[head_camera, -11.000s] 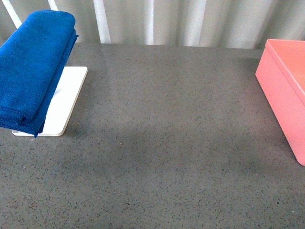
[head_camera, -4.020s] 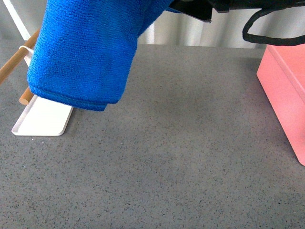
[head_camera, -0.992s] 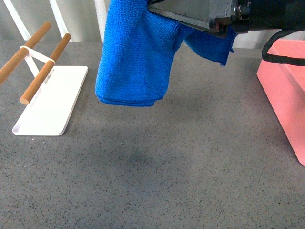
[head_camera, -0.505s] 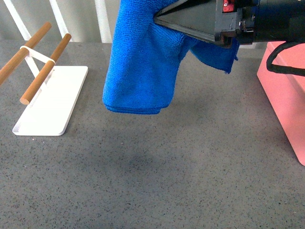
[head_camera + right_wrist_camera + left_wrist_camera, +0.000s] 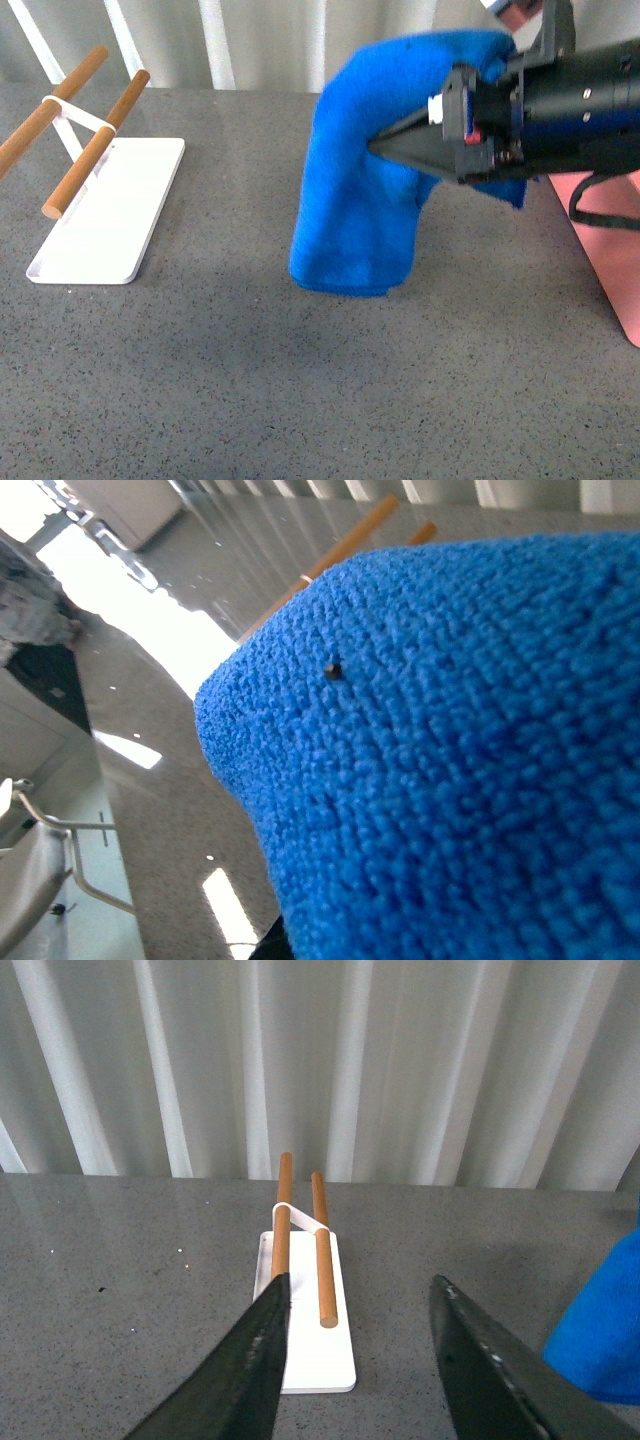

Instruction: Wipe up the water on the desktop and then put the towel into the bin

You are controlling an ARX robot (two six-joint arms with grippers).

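Arm R reaches in level from the right, its right gripper (image 5: 385,147) pointing left and clamped on the fluffy bright blue microfibre towel (image 5: 350,220). You've got it hanging over the speckled dark grey desktop (image 5: 250,380), near the salmon-pink plastic bin (image 5: 610,260); contact w/ desktop unclear. Left gripper (image 5: 360,1280): spread apart, empty.

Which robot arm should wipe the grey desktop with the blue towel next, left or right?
The right. The right gripper is shut on the bright blue fluffy towel, hanging low over the speckled grey desktop. The left gripper is open and empty, near the white tray with wooden rods.
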